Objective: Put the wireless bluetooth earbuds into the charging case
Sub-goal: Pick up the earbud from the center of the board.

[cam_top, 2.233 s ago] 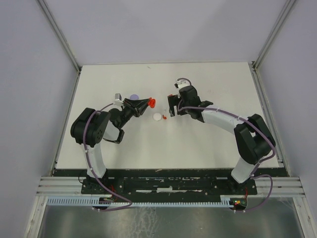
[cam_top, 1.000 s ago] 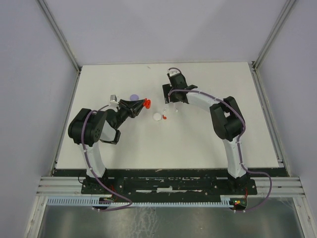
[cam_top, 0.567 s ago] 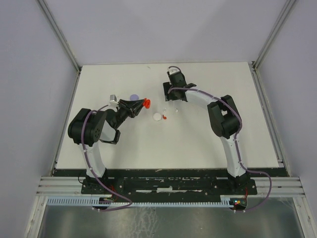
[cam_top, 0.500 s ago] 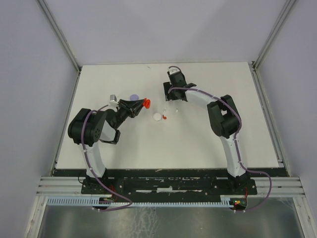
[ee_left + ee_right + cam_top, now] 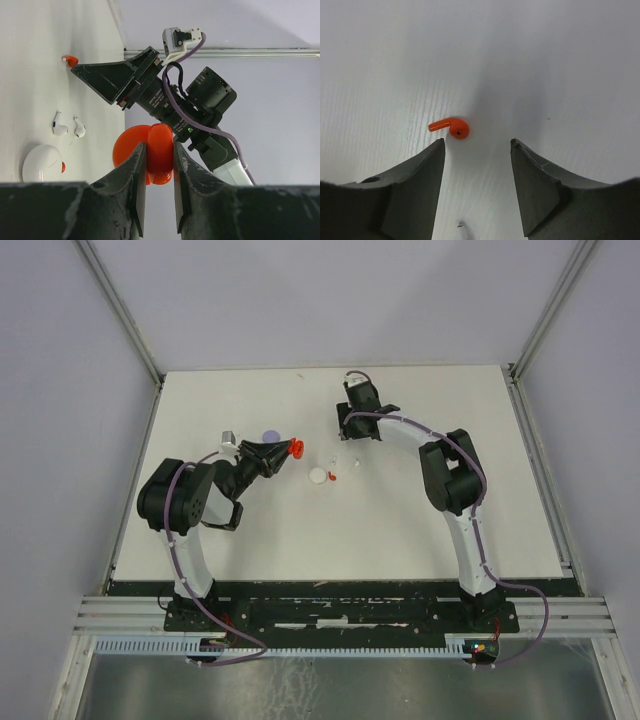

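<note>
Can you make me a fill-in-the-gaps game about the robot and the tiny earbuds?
1. The left tool is ____ on the red case.
2. The red earbud lies on the table just ahead of the open ____ tool.
3. Near the white case lie ____ white earbuds.
Missing words: shut, right, two.

red earbud: flat on table, stem toward 9 o'clock
white earbuds: pair, side by side
charging case: red, round, gripped edge-on
</note>
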`<state>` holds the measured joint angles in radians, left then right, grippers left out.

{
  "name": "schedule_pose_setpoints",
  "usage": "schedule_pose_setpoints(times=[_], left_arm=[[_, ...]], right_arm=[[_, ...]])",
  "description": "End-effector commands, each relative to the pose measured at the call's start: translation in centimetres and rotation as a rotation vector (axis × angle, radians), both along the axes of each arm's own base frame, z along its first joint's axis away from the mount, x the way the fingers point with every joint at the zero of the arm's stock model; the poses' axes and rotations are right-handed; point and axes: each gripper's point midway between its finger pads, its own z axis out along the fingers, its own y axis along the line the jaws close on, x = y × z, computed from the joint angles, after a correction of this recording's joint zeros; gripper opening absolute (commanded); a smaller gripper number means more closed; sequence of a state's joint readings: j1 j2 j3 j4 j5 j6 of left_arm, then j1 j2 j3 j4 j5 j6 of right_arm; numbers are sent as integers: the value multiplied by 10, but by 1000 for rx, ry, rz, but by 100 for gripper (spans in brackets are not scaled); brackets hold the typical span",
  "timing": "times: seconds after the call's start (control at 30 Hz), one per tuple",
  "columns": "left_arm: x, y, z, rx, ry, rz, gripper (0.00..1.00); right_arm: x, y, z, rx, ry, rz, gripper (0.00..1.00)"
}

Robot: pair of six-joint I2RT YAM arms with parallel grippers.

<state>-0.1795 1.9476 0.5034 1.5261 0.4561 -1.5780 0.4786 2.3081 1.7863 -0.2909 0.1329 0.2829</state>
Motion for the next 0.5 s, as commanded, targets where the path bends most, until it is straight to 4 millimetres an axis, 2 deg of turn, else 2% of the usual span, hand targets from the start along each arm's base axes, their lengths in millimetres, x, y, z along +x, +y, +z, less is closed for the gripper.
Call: schedule_pose_setpoints(times=[0.0,0.47], left_arm=[[-3,0,26,-10,-124,-13,24],[0,0,20,-7,-114,-13,23]], right_arm=[[17,3,12,9,-45,5,63],[18,10,-2,25,-18,32,54]])
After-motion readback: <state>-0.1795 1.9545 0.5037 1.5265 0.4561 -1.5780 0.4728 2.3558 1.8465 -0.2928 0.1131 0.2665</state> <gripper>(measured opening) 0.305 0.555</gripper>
